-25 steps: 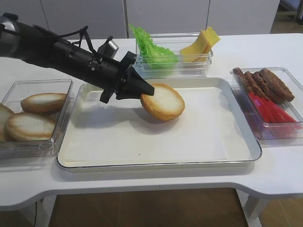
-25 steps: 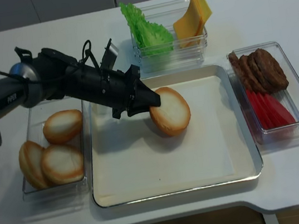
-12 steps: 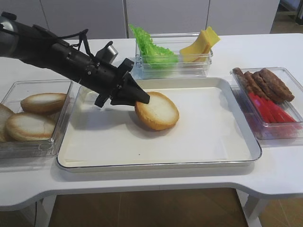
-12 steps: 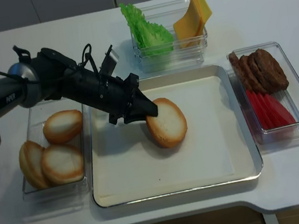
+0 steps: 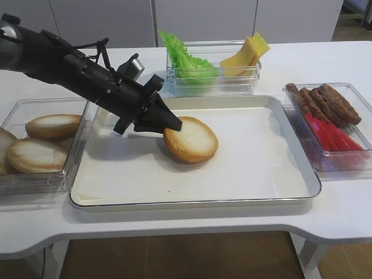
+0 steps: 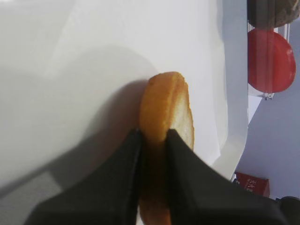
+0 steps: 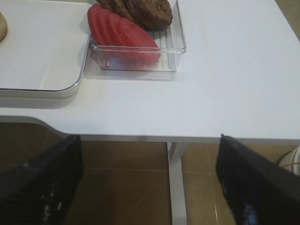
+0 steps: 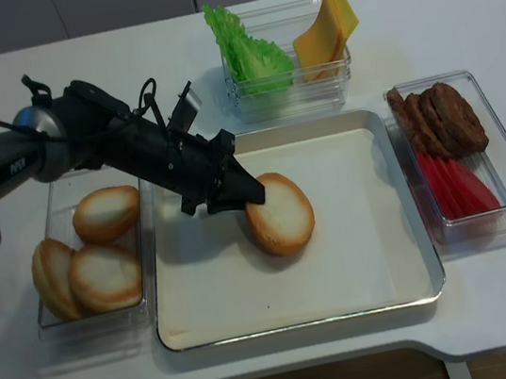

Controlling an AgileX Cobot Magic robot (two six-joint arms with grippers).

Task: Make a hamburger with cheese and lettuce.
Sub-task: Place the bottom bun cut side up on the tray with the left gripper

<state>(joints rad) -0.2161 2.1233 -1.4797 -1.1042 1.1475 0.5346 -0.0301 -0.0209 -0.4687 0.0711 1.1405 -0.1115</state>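
Note:
The hamburger is one bun half (image 5: 195,141) (image 8: 283,215), cut face up, on the white-lined tray (image 5: 197,203) (image 8: 302,325) left of its middle. My left gripper (image 5: 171,123) (image 8: 252,192) is shut on the bun's left rim; in the left wrist view its black fingers pinch the golden edge (image 6: 153,136). The bun touches the tray. Green lettuce (image 5: 185,58) (image 8: 246,49) and yellow cheese (image 5: 247,53) (image 8: 325,31) share a clear box behind the tray. My right gripper (image 7: 150,183) hangs open past the table's front edge, over the floor.
A clear box with three more bun halves (image 5: 40,139) (image 8: 86,252) sits left of the tray. On the right, another clear box holds brown patties (image 5: 325,102) and red tomato slices (image 7: 124,35) (image 8: 458,187).
My left gripper has carried the bun half down and to the left, onto the tray. The bun is still tilted. The right gripper shows no earlier view.

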